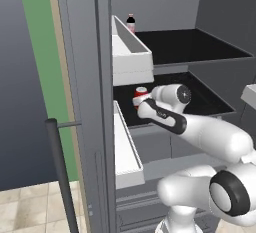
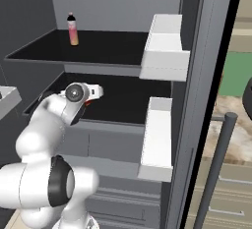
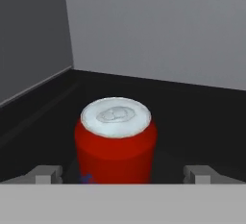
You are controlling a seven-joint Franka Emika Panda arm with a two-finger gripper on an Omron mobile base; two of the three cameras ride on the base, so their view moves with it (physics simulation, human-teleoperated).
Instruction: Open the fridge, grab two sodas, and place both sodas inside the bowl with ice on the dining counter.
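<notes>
The red can stands upright on the lower black shelf of the open fridge. The tool is spread wide, one fingertip on either side of the can, not touching it. The pink bottle stands on the shelf above the can, about midway back.

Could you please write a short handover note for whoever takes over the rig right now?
Tool: open, holding nothing, one fingertip on each side of the red can.
Fridge: doors open. The red can stands upright on the lower black shelf; the pink bottle stands upright about midway back on the upper shelf.
Done: fridge opened, tool lined up on the can.
Left: close on the can and carry it to the bowl with ice on the dining counter, then return for the bottle and do the same.
</notes>
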